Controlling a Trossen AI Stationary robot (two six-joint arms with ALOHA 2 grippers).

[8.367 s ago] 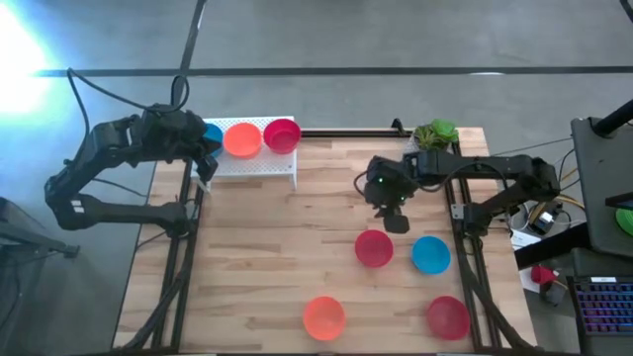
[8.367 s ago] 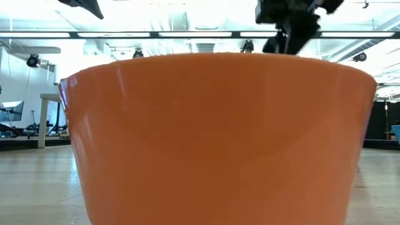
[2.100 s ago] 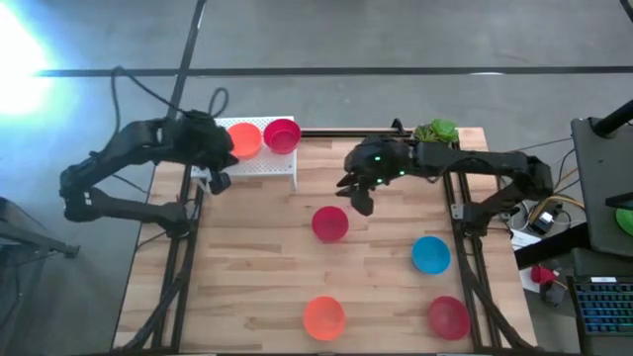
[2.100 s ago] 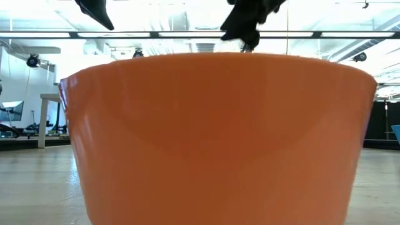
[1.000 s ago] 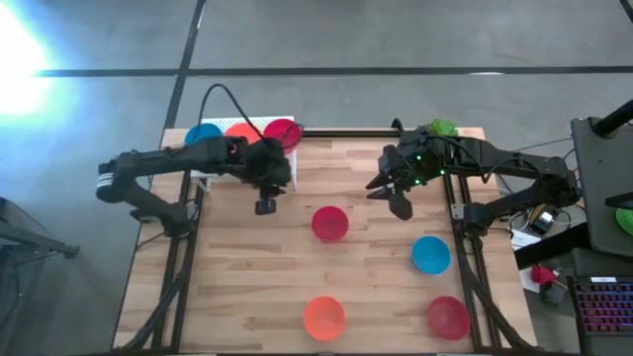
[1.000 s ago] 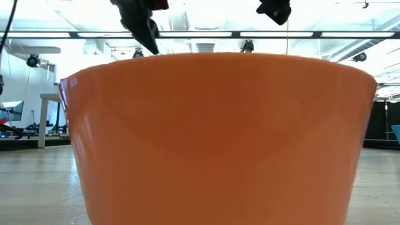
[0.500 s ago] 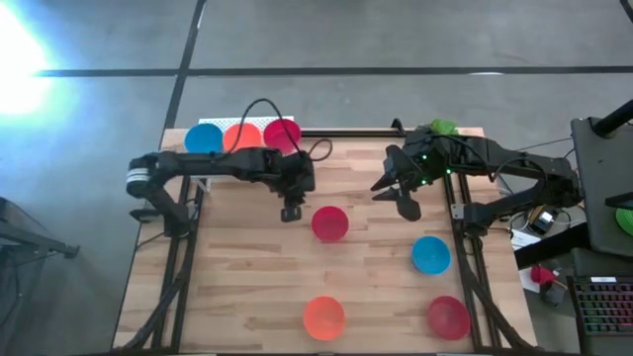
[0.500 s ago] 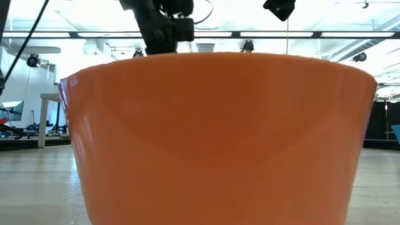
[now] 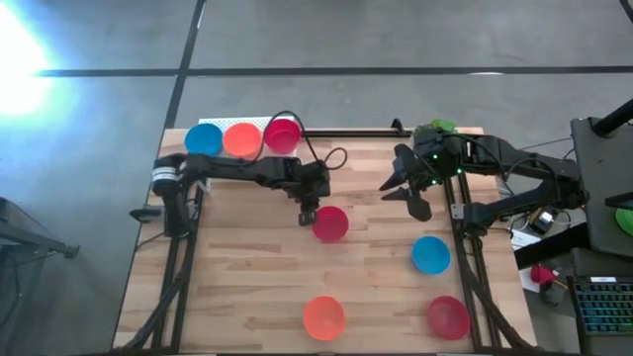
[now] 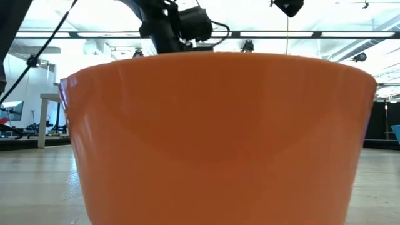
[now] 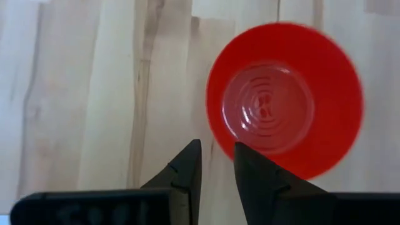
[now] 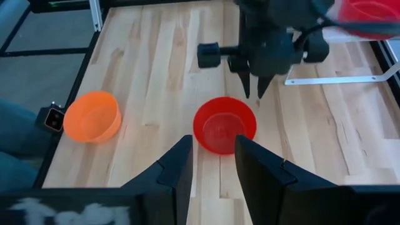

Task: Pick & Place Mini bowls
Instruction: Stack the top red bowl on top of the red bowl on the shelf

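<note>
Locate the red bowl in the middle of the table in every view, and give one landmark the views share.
High view: red bowl at table centre, just right of the left gripper.
Low view: not visible; an orange bowl fills the picture.
Left wrist view: red bowl beyond the fingertips.
Right wrist view: red bowl centre, under the left gripper.
Shared landmark: the left gripper beside the bowl.

Wood-slat table (image 9: 247, 277) at centre. White perforated shelf (image 9: 259, 121) at table's 11 o'clock corner. Green plant (image 9: 436, 129) at 1 o'clock corner. Black bench w/ keyboard (image 9: 605, 305) off table at 4 o'clock. Grey floor (image 9: 326, 40) at 12 o'clock.
</note>
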